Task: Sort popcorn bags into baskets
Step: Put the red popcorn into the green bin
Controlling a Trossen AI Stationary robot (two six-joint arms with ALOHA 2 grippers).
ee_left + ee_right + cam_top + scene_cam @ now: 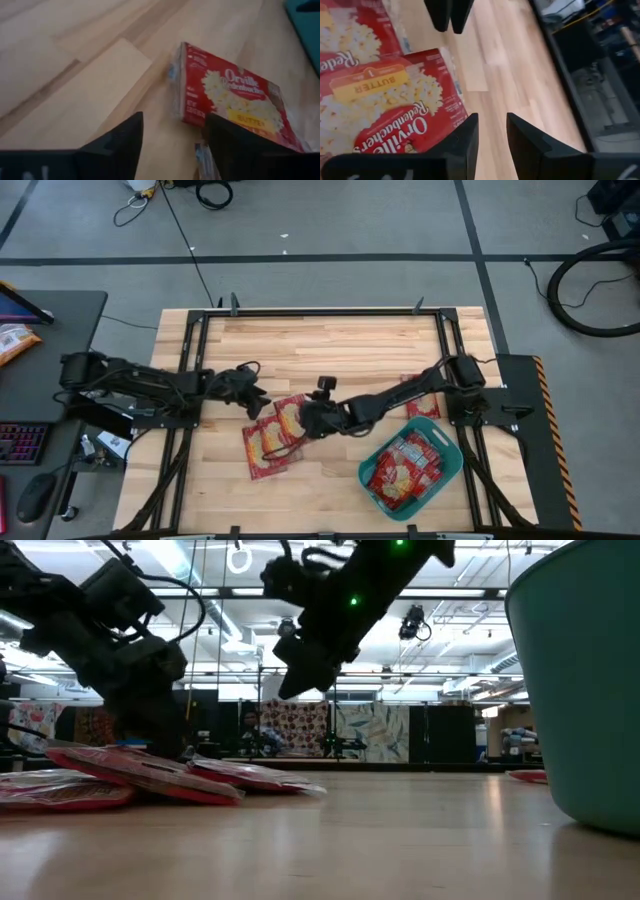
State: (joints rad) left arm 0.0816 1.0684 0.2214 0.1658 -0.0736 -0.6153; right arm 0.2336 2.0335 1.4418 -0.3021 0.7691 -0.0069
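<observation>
While the right gripper (308, 418) hovered narrowly parted and empty over the popcorn bags (272, 436) beside the teal basket (448, 442), the left gripper (253, 402), open and empty, stood at their edge.

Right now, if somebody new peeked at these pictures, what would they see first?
Probably the bright red popcorn bags lying in a loose pile on the wooden table, between the two dark arms. Next, the teal basket near the table's front right, already holding several red bags. The left pincer and right pincer both hover at that pile, holding nothing.
</observation>
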